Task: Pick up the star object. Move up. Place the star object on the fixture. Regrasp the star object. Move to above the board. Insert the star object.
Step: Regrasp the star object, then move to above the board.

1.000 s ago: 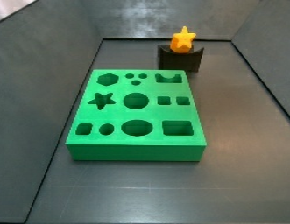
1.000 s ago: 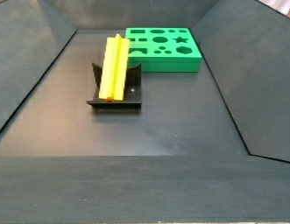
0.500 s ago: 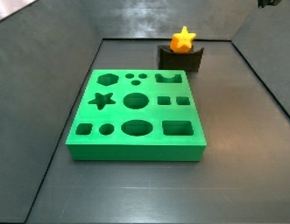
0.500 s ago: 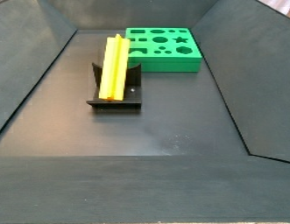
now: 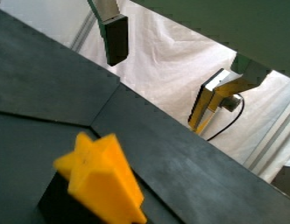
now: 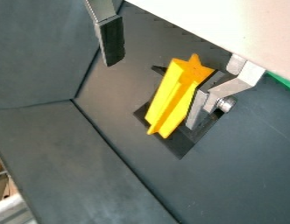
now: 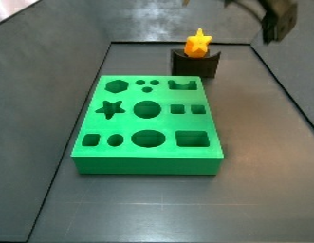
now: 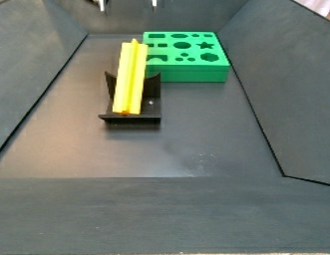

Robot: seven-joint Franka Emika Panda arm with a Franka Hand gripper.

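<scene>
Two silver fingers (image 6: 109,35) spread wide, nothing between them; gripper (image 6: 171,54) hangs high above the star object (image 6: 174,94). Star object lies along the fixture (image 8: 132,108), just beside the board (image 8: 187,56), near the floor's far edge.

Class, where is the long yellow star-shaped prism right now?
The long yellow star-shaped prism lies on the dark fixture, beside the green board in both side views. The open end effector hangs above it, holding nothing.

Both side views look down at the board (image 7: 149,127) from seemingly opposite ends; wrist views closer.
</scene>
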